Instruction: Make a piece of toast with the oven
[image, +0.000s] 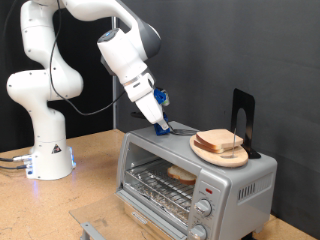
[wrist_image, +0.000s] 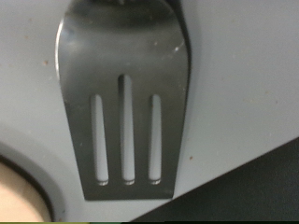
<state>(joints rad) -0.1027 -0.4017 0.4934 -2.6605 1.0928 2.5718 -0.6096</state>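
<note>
The silver oven (image: 235, 190) stands at the exterior view's lower right, its front showing the wire rack. One piece of toast (image: 182, 173) lies on that rack inside. More slices sit stacked on a round wooden plate (image: 203, 150) on the oven's roof. My gripper (image: 160, 122) hangs just above the roof's left end, beside the plate. A slotted metal spatula (wrist_image: 123, 103) lies under the open hand on the grey roof, its blade pointing towards the plate's rim (wrist_image: 17, 194). My fingers do not show in the wrist view.
A black upright bracket (image: 243, 112) stands on the oven's roof behind the plate. Round knobs (image: 204, 207) line the oven's right front. The arm's white base (image: 48, 150) stands on the wooden table at the exterior view's left, with a black wall behind.
</note>
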